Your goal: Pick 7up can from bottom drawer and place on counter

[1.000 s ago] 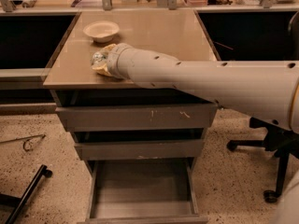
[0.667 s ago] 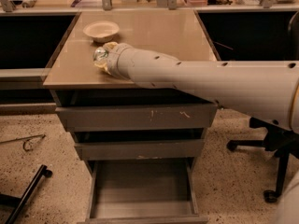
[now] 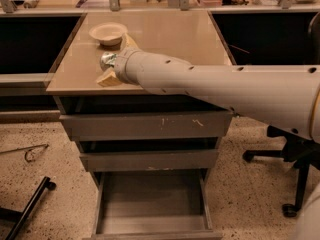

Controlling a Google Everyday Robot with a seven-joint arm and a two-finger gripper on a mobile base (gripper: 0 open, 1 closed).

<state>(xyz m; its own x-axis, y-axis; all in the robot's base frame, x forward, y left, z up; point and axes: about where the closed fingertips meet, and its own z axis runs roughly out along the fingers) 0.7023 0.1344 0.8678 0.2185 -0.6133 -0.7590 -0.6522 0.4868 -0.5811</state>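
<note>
The 7up can [image 3: 105, 60] shows as a small shiny metal end over the front left part of the beige counter [image 3: 175, 34]. My gripper [image 3: 113, 63] is at the end of the long pale arm that reaches in from the right. It is open around the can, with one cream finger [image 3: 108, 78] below it and the other behind it. I cannot tell whether the can touches the counter. The bottom drawer [image 3: 150, 204] is pulled open, and its grey tray holds nothing.
A white bowl [image 3: 107, 33] sits on the counter just behind the gripper. Two grey drawers [image 3: 145, 126] above the open one are shut. An office chair base [image 3: 295, 164] stands at the right. A black bar [image 3: 27, 206] and a wire [image 3: 30, 153] lie on the floor at the left.
The gripper around the can has opened wider. The drawers and the bowl have not moved.
</note>
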